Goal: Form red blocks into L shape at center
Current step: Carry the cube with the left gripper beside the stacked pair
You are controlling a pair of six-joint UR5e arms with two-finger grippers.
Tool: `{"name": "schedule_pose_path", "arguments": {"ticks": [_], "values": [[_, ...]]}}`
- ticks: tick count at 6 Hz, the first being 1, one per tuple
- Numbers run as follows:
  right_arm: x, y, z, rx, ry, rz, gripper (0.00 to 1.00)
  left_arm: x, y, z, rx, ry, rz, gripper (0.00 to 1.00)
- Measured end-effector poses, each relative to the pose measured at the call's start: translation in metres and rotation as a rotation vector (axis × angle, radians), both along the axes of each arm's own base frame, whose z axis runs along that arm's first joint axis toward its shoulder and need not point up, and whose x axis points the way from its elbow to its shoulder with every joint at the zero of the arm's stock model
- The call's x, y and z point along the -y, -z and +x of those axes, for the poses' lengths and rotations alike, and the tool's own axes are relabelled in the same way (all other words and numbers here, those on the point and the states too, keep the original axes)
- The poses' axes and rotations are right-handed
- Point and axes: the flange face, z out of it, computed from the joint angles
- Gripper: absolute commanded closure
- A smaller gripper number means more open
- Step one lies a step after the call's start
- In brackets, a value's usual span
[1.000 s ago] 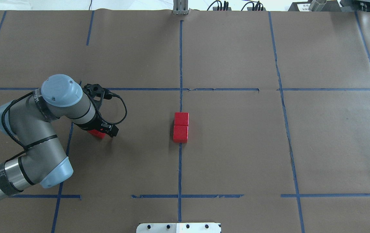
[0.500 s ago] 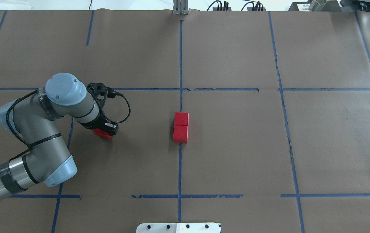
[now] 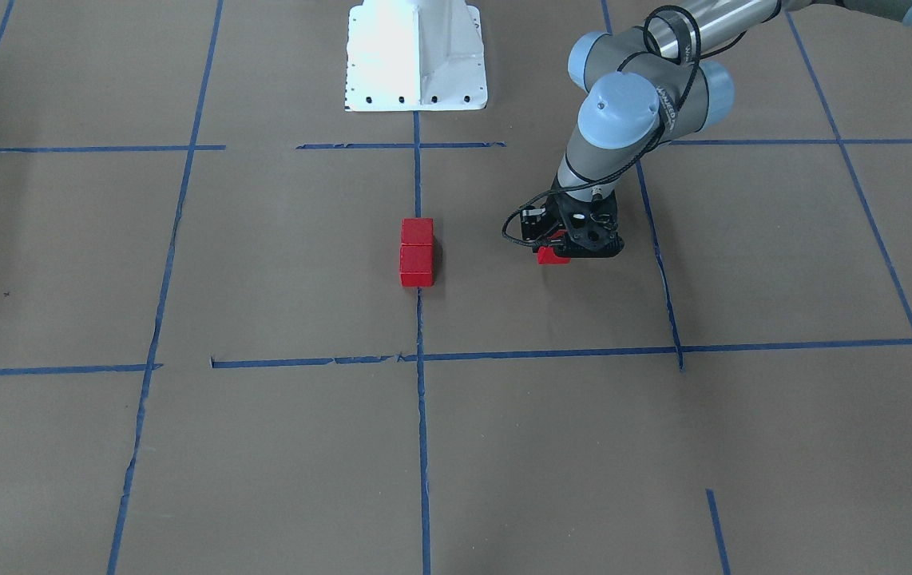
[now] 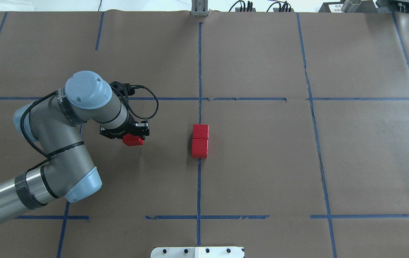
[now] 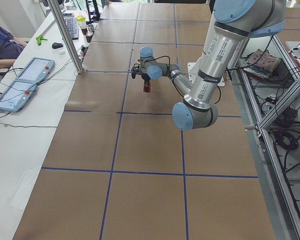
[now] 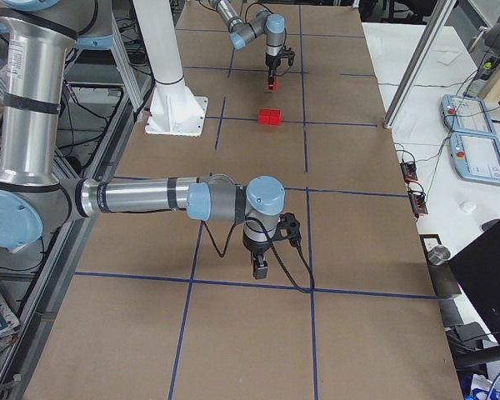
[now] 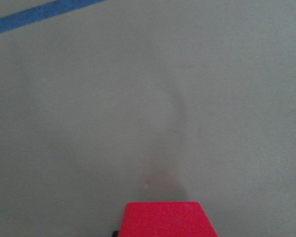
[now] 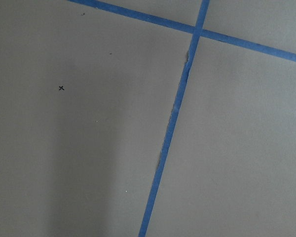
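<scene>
**While two small bright-red matte cubes (image 4: 200, 131) (image 4: 199, 148) sit at the center (image 4: 247, 157), the left gripper (image 4: 133, 138) clamps a third cube (image 4: 134, 141)**

Where the straight blue tape line (image 4: 198, 186) crosses the middle cell of the brown paper-covered table (image 4: 362, 161), the two cubes rest on that line. They stand face to face and touching. Their row runs straight away from the white robot base plate (image 3: 416, 56). Both sit flat on the paper.

Left arm: it reaches into the same cell from the robot's left side, with the wrist pointing down. The left gripper is closed on the third cube, which shows red just below the black finger housing in the overhead and front-facing views. The left wrist camera shows this cube at the bottom edge of its view, with bare paper beyond and a strip of blue tape in the far corner. The third cube is on the robot's left of the pair and apart from it. It is about level with the seam where the two cubes meet. Whether it clears the paper cannot be told.

Right arm: it shows only in the right side view. The right gripper (image 6: 258, 268) points down close to a blue tape line, well apart from all three cubes. Whether it is clenched or released cannot be told. Its wrist camera shows brown paper and crossing tape lines.
</scene>
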Motion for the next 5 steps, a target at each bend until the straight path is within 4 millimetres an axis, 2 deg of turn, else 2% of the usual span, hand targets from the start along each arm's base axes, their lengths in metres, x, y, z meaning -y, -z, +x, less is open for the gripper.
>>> {"name": "schedule_pose_path", "arguments": {"ticks": [3,5], "values": [[0.000,0.000,0.000,-0.001,0.001,0.001,0.00,0.006,0.058,0.009,-0.059,0.429,-0.448,0.78],[-0.001,-0.001,0.000,-0.002,0.002,0.001,0.00,0.006,0.075,0.015,-0.043,0.690,-0.761,0.72]]}}
